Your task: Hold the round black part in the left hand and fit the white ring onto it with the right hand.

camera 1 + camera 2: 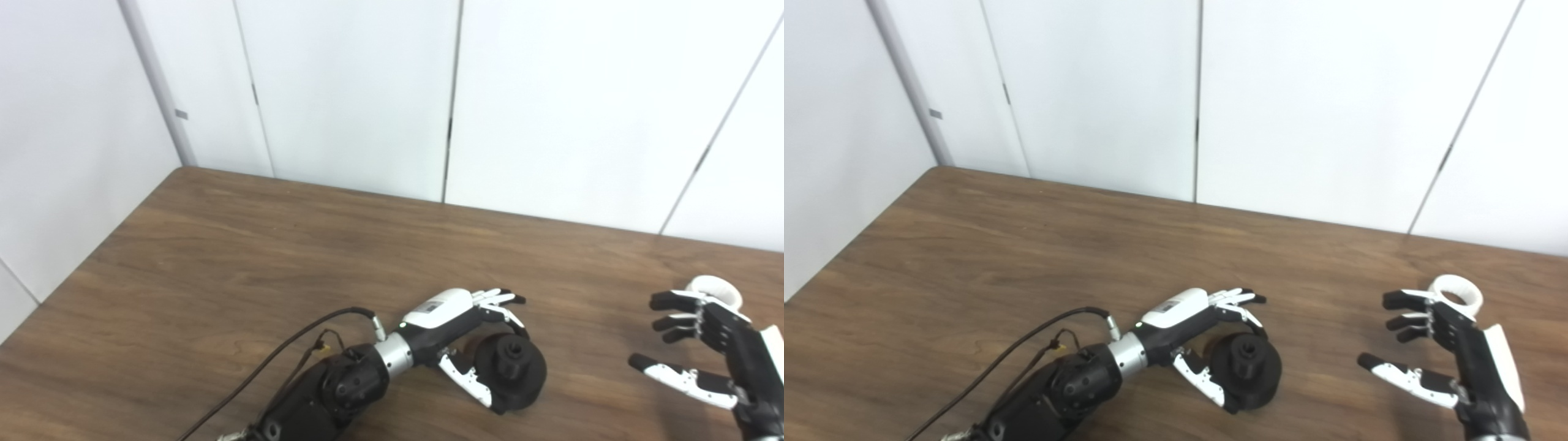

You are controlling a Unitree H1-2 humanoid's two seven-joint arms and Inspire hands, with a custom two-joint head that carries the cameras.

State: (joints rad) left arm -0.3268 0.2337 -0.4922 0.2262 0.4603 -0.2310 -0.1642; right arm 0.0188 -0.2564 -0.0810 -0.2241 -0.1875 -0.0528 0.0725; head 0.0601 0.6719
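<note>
A brown wooden table point(257, 245) stands against white wall panels point(343, 86), with both of the robot's arms reaching in from the near edge. The left hand point(465, 334) rests low at the table's middle, its fingers and thumb curled around the round black part point(513, 367), which sits tilted on the wood with its central hub facing up; whether the grasp is firm or only loose cannot be told. The right hand point(1433, 343) hovers at the table's right side, fingers spread apart and holding nothing. The white ring point(1456, 296) lies on the table just behind those fingers, untouched. The risks appear to lie in the reach: the spread fingers may nudge the light ring away rather than close on it, and the black part, if held loosely, may roll or slip once lifted, leaving hub and ring misaligned.
</note>
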